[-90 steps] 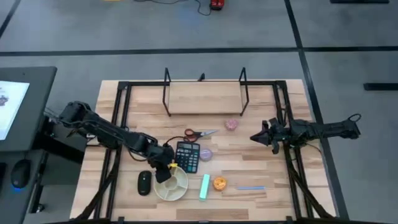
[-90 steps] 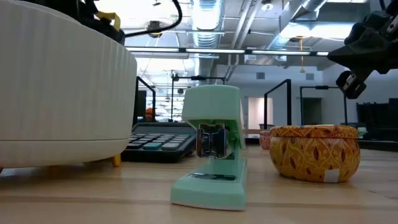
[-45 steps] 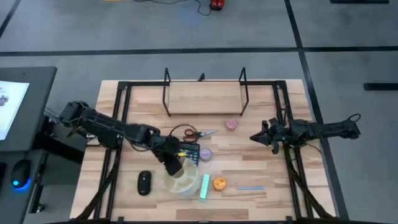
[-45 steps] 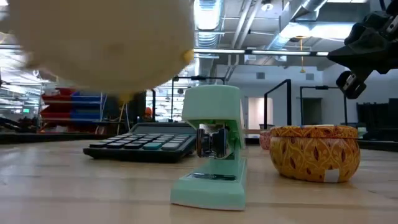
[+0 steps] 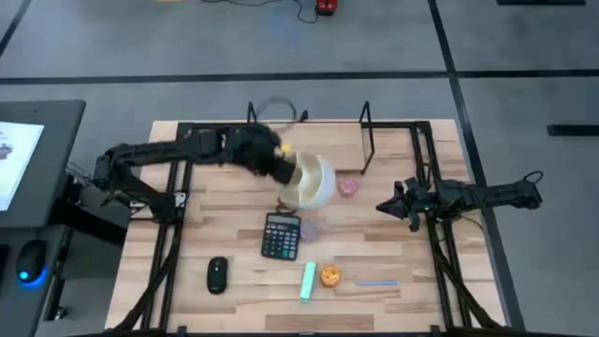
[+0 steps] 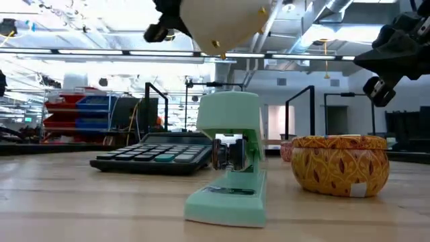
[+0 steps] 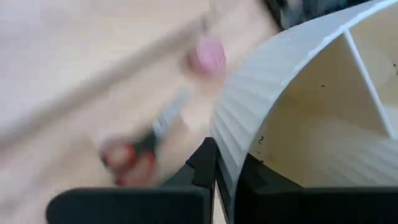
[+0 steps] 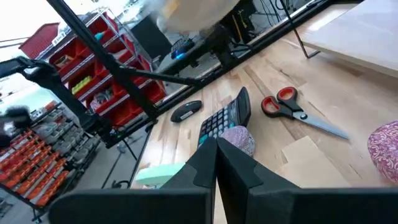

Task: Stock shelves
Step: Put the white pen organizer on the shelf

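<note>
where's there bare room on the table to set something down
Free: the tabletop's near left corner beside the mouse, and the strip between calculator and right gripper. Crowded: the stapler, tin and pen cluster, and under the bowl by the shelf.

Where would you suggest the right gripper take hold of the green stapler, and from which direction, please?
I would grip the green stapler across its long narrow sides near the middle, coming straight down from above. It lies flat and clear of the orange tin, though the right gripper must first travel across.

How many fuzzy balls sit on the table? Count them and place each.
2. A pink ball lies just right of the raised bowl; a purple ball beside the calculator. The bowl hides no more.
</note>
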{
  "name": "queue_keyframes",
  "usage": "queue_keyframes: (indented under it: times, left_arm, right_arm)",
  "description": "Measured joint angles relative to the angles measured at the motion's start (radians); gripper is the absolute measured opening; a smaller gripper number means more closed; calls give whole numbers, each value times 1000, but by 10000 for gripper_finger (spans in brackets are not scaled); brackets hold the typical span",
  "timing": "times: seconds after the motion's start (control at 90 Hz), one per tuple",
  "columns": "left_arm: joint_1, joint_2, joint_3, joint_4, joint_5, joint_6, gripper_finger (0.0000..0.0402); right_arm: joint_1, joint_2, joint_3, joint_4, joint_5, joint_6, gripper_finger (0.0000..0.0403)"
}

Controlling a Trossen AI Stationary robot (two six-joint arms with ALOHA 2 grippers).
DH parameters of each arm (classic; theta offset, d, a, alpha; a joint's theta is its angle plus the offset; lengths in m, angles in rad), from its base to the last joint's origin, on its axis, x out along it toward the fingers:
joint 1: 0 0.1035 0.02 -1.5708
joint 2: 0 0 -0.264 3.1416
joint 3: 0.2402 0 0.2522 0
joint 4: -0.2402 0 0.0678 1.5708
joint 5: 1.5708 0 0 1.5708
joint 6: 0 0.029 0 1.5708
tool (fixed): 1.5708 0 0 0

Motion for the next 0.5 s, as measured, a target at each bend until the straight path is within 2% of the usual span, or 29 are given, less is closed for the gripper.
queue_keyframes:
  times: [0.267, 0.5]
  left_arm:
    - [240, 32, 9, -45, 8, 122, 0]
    - [297, 156, 24, -150, 54, 194, 0]
  right_arm:
    - [0, 0, 0, 0, 0, 0, 0]
    - [0, 0, 0, 1, 0, 0, 0]
